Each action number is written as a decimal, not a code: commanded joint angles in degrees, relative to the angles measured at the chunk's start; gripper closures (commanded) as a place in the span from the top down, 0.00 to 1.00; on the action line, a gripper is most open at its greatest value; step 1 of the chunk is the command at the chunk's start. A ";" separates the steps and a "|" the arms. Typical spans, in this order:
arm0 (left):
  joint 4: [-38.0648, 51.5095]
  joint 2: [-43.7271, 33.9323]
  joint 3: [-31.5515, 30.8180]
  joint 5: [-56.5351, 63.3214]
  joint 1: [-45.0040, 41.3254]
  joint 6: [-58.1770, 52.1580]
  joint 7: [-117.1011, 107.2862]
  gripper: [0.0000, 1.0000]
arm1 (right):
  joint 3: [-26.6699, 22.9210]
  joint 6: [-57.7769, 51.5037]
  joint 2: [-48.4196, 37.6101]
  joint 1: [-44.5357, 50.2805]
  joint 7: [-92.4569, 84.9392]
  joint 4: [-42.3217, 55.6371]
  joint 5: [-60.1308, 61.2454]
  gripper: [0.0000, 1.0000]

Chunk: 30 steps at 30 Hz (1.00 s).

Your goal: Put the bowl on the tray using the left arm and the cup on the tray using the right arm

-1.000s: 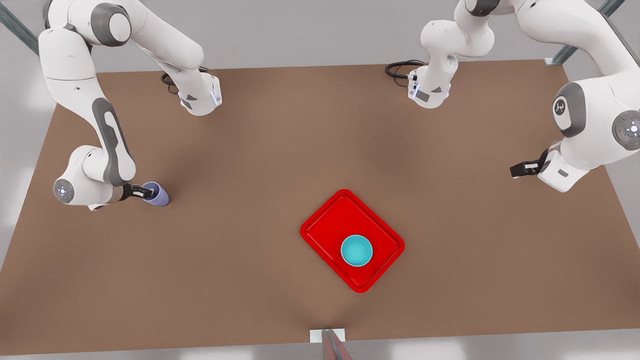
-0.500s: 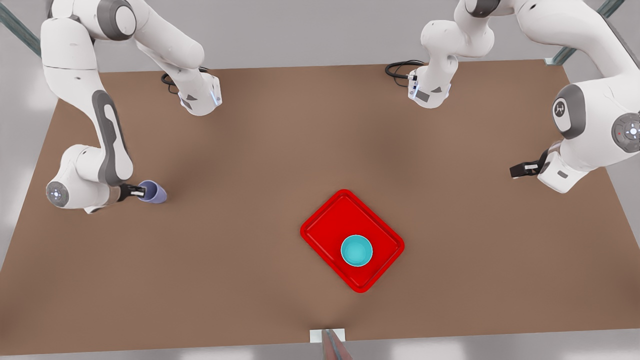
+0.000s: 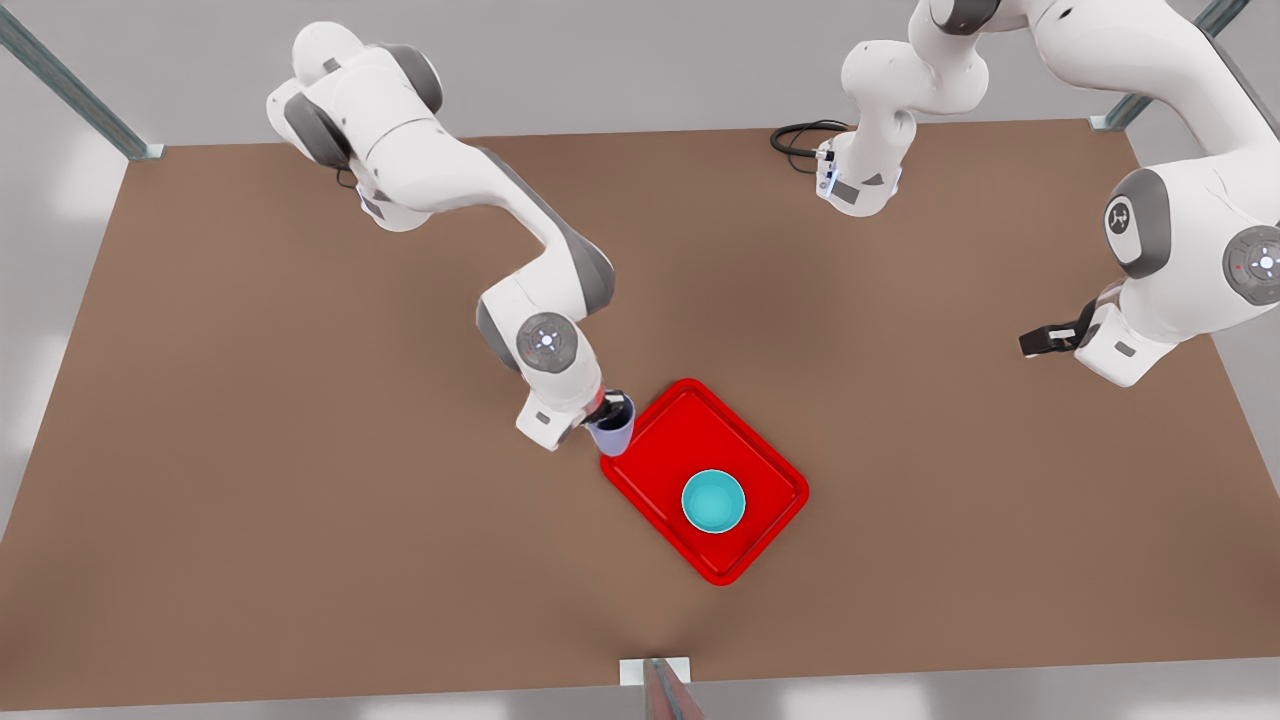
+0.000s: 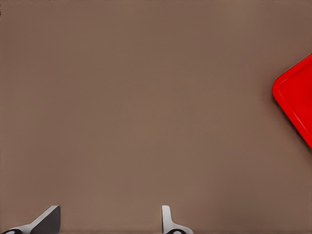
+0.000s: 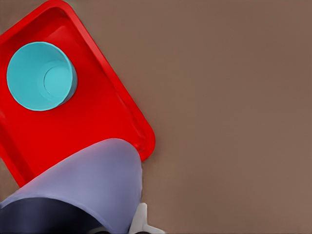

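Pale lavender tapered cup [image 3: 612, 432] in right gripper [image 3: 612, 406] at red tray [image 3: 770, 455] corner

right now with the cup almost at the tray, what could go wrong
The right gripper holds the cup at the tray corner; lowered here, it could land on the rim and tip. Carried farther in, it might knock the bowl already sitting there. The left gripper waits far off, open, so it poses little risk.

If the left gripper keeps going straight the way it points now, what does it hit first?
Probably bare table. The left gripper, open and waiting at the front view's right, looks down on brown surface; the tray lies off to the side, outside that line. Depth is uncertain.
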 commanded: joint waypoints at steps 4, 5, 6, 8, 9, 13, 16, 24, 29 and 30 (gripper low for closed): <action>0.00 -0.01 0.04 0.00 0.02 0.00 -0.01 1.00 | -0.11 1.23 2.37 1.51 1.10 1.42 2.25 0.21; -0.09 -0.01 -0.05 0.00 0.02 0.00 -0.01 1.00 | -0.20 2.11 2.63 1.51 1.10 1.42 2.25 0.21; 0.00 -0.01 0.04 0.00 0.02 0.00 -0.01 1.00 | -0.20 2.90 3.25 1.51 1.10 1.42 2.25 0.21; 0.00 -0.01 0.04 0.09 0.02 0.00 -0.01 1.00 | -0.20 5.27 4.74 2.48 3.03 1.68 2.16 0.21; -0.09 0.08 0.04 0.09 0.02 -0.09 -0.01 1.00 | -1.69 5.80 5.62 4.06 4.09 2.65 2.16 0.21; -0.09 0.08 -0.05 0.09 0.02 -0.09 -0.01 1.00 | -1.87 8.88 9.49 6.52 7.78 3.97 2.08 0.21; -0.09 0.08 0.04 0.09 0.02 0.00 -0.01 1.00 | -1.96 11.42 11.34 6.88 8.13 3.88 1.99 0.21; -0.09 0.70 0.04 0.09 0.02 0.00 -0.01 1.00 | -1.87 12.92 14.06 6.88 8.04 3.53 1.90 0.24; 0.00 0.70 0.04 0.09 0.02 0.00 -0.01 1.00 | -1.87 14.50 13.97 6.70 7.78 2.91 1.81 1.00; -0.09 0.70 0.04 0.09 0.02 0.00 -0.01 1.00 | -1.78 14.50 13.97 6.79 7.87 2.91 1.81 1.00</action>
